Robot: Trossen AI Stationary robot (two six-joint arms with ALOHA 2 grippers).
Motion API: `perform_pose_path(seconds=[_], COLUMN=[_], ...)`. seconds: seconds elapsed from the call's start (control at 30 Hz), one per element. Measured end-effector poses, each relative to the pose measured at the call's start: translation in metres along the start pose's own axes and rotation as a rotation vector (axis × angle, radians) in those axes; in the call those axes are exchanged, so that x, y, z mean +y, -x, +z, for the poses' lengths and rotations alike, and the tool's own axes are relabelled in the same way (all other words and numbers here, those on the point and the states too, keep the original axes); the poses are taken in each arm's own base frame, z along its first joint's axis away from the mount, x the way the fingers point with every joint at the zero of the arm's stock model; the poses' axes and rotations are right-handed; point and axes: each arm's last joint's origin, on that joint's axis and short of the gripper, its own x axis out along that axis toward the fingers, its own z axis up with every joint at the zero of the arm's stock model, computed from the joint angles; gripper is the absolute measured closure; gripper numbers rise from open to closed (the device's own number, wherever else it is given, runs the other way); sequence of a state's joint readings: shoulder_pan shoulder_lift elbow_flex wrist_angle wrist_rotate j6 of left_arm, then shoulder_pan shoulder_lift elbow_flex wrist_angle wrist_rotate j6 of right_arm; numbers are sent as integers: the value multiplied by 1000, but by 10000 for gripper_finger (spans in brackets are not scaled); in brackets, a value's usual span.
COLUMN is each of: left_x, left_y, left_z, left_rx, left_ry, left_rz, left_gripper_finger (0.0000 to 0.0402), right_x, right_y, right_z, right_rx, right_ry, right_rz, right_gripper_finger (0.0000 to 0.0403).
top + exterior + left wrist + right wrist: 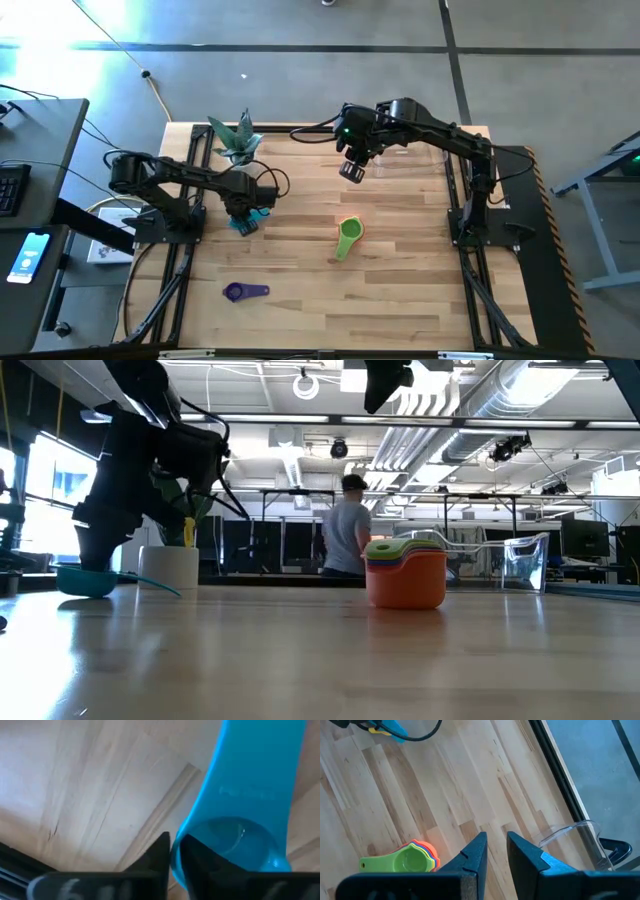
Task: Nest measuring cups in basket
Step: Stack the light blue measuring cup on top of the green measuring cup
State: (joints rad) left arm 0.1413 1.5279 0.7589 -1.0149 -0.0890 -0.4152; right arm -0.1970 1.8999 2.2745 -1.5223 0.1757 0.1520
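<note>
The left pincer (pixel 246 222) is set low at the left side of the surface (pixel 400 300), and its fingers (pixel 162 851) are closed on the rim of the teal cup (pixel 240 840), whose bowl lies just beyond the fingertips and whose handle runs away from them; in the low view this cup (pixel 85 579) is seen resting on the surface beside a white plant pot (pixel 169 566). The right pincer (pixel 352 170) is held above the surface toward the far side, nothing between its fingers, which stand only slightly apart. A nested stack of cups (pixel 347 238), green on top, is placed near the middle, nearer and below that pincer, well apart from it. The purple cup (pixel 243 292) lies alone toward the near edge. The clear basket (pixel 420 160) is seen at the far right, partly hidden by the right arm.
</note>
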Motion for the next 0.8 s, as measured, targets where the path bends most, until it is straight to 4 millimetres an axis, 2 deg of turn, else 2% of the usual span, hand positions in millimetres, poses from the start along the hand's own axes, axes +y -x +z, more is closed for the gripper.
perform_pose_path(seconds=[0.07, 0.2, 0.53, 0.7, 0.8], left_x=[-2, -11, -45, -60, -69], left_y=[2, 13, 73, 96, 100], left_z=[-1, 2, 16, 16, 13], left_rx=[-10, -43, -257, -352, -398], left_ry=[-11, -46, -238, -436, -570], left_rz=[-5, -11, -83, -94, -89], left_gripper_finger=[391, 390, 396, 397, 396], right_x=[0, -1, -7, 7, 20], right_y=[0, 0, -1, 2, 5], right_z=[0, 0, 0, -4, -7], right_rx=[0, -1, 6, 25, 28], right_ry=[0, -3, -137, -265, -320], right_rz=[0, -8, -14, 5, 23], right_gripper_finger=[337, 337, 337, 337, 337])
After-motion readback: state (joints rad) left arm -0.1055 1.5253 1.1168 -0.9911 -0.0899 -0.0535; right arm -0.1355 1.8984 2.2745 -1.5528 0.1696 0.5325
